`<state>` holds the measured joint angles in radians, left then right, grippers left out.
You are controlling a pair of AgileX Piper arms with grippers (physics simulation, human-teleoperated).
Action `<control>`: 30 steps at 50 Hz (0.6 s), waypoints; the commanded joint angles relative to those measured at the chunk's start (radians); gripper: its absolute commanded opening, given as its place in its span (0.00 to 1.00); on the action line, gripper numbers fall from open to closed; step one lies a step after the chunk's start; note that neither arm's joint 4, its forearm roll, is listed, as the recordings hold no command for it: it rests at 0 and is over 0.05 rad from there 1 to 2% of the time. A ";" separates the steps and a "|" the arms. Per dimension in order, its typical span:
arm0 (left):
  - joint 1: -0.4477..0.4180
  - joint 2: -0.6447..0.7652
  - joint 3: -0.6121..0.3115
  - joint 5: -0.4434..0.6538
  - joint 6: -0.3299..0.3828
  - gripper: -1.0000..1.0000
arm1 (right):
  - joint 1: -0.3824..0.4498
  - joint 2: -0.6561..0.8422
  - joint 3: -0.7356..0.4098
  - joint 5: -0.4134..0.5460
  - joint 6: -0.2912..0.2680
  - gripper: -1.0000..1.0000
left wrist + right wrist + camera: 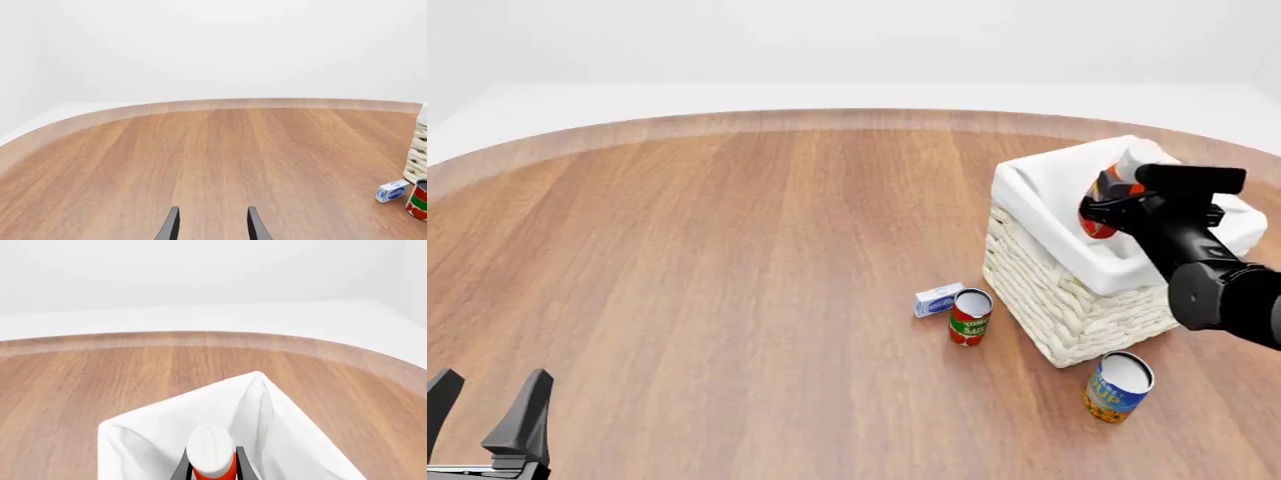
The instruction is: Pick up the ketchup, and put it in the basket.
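At the near left corner of the front view, the left tool (487,402) stood low over the bare wooden tabletop (721,260) with its two dark fingers parted and nothing between them; its own wrist camera showed the same two fingertips (171,227) spread apart above open wood. Well to the right, near the middle of the tabletop, a small white-and-blue box (937,299) lay on its side, its printing too small to read. Just beside it stood the red-and-green can (969,316), upright, with white lettering on the red band that could not be made out. Behind and to the right of the can sat the basket (1068,300), pale woven wicker with a white cloth lining folded over the rim. In front of the basket's near corner stood the orange-and-blue can (1117,386), tilted slightly, its label illegible at this size. Above the basket's open top the right tool (1110,205) was closed on the ketchup (1100,210), holding the red-orange bottle by its body with the white cap pointing up and away. In the right wrist view the bottle's rounded white cap (210,447) filled the space between the dark fingers (241,460), with the white lining directly beyond it. The ketchup hung over the inside of the basket, clear of the cloth as far as could be seen.
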<state>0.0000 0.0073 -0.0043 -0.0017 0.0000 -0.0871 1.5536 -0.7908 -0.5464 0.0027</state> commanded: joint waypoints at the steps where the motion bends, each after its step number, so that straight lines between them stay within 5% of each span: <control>1: 0.000 0.000 0.000 0.000 0.000 1.00 | 0.001 0.001 -0.006 -0.002 0.018 0.00; 30: 0.000 0.000 0.000 0.000 0.000 1.00 | 0.017 0.012 -0.008 -0.007 0.019 0.00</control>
<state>0.0000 0.0073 -0.0043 -0.0017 0.0000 -0.0727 1.5676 -0.7980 -0.5472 0.0056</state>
